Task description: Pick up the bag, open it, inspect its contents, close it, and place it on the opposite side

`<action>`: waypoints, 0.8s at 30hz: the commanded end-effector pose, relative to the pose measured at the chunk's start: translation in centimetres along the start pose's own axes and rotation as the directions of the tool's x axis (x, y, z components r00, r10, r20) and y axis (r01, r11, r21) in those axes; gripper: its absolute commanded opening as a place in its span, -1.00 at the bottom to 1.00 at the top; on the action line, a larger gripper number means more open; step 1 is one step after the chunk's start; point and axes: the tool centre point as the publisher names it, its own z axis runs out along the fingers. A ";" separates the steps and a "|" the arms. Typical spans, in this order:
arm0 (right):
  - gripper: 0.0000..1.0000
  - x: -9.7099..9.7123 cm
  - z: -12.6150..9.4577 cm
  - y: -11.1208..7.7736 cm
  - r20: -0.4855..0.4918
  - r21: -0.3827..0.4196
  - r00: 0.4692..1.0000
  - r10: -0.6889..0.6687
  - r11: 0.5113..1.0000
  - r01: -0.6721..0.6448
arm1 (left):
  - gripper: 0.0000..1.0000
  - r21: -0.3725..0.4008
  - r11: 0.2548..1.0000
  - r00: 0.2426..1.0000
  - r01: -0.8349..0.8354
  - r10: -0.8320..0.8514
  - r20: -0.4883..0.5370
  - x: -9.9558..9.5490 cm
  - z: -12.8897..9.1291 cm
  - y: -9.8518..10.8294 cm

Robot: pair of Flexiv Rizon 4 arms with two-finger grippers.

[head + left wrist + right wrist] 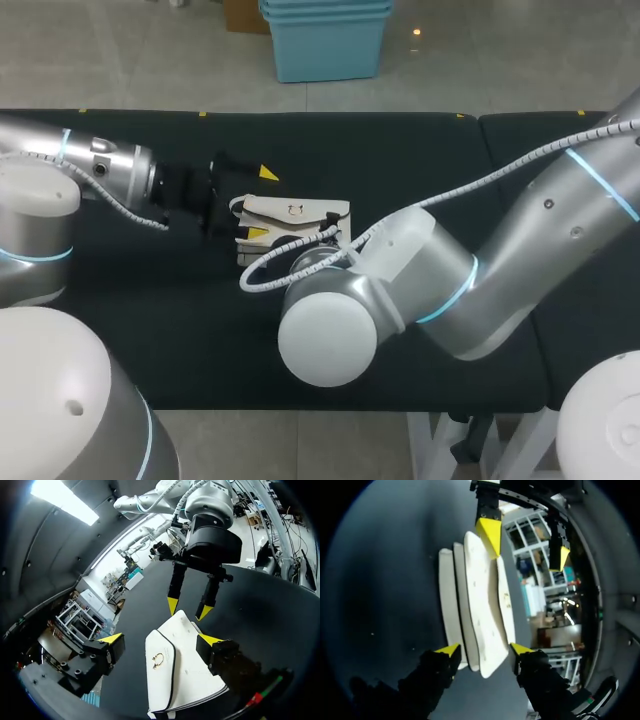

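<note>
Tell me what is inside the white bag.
Nothing inside can be seen. The white bag lies on the black table with its flap down, a small metal ring on the flap. The flap and walls cover whatever it holds.

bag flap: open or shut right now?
Shut, as far as shown: the flap lies flat over the bag, gold clasp down against it. Whether the clasp is actually latched, cannot tell.
</note>
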 end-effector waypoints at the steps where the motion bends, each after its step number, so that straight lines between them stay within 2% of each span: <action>1: 1.00 -1.9 -1.7 -0.5 -0.045 0.003 0.999 -0.003 1.000 0.003 | 1.00 -0.030 0.997 0.998 0.067 -0.067 0.012 -0.4 -0.8 -0.9; 4: 1.00 -3.1 -2.3 -0.4 -0.077 0.021 0.997 -0.003 1.000 0.005 | 1.00 -0.061 0.990 0.992 0.124 -0.123 0.011 -0.7 -1.1 -1.2; 8: 1.00 -4.6 -3.0 -0.3 -0.173 0.031 0.985 -0.008 0.999 0.014 | 1.00 -0.079 0.969 0.972 0.234 -0.235 -0.012 -1.0 -2.0 -1.7; 12: 1.00 -5.5 -3.2 0.0 -0.235 0.042 0.971 -0.035 0.998 0.046 | 1.00 -0.138 0.937 0.943 0.322 -0.330 -0.039 -1.1 -2.6 -1.6; 16: 1.00 -6.3 -3.4 0.1 -0.288 0.045 0.957 -0.036 0.998 0.051 | 1.00 -0.156 0.922 0.927 0.355 -0.369 -0.069 -1.1 -3.4 -1.6; 24: 1.00 -7.2 -3.2 -0.6 -0.415 0.147 0.909 -0.044 0.983 0.115 | 1.00 -0.287 0.815 0.835 0.504 -0.545 -0.080 -0.9 -4.6 -0.1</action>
